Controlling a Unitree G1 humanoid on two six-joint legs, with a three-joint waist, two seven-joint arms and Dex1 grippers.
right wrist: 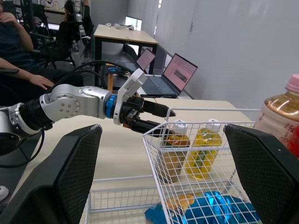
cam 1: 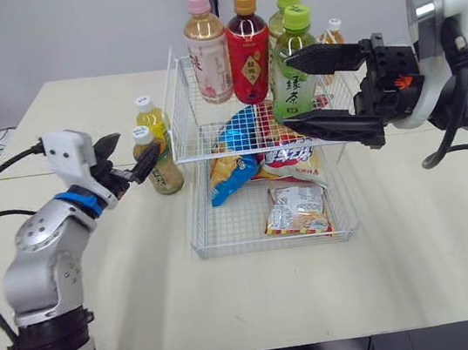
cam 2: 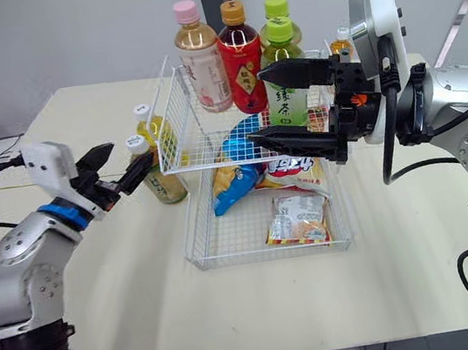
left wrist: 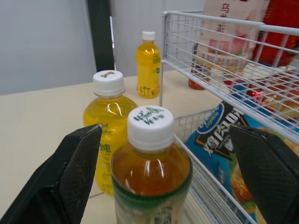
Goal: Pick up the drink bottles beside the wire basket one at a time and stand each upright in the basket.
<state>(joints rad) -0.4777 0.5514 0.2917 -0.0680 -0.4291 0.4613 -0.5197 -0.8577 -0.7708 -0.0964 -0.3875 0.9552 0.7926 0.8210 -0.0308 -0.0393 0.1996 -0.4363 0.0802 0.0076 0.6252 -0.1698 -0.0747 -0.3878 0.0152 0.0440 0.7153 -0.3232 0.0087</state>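
Drink bottles stand on the table (cam 1: pixel 102 291) just beside the wire basket (cam 1: pixel 253 244), on the robot's left. The nearest, an amber tea bottle (left wrist: pixel 152 172) with a white cap, sits between the fingers of the left gripper (cam 1: pixel 139 145), which are spread wide with a gap on either side. To do this well, I'd push in a little further so the pads meet the body rather than the cap, and close squarely. Then lift straight up, clear of the yellow bottle (cam 1: pixel 151 117) just behind it and the basket's rim.

The basket's near half holds snack packets: a small flat one (cam 1: pixel 296 210) and a blue bag (cam 1: pixel 232 162) further in. At the far end four bottles stand upright: a pink-capped one (cam 1: pixel 208 51), a red one (cam 1: pixel 249 54) and two green teas (cam 1: pixel 292 65). The right gripper (cam 1: pixel 288 92) hangs above the basket, open and empty. A small bottle (cam 1: pixel 333 32) stands beyond.
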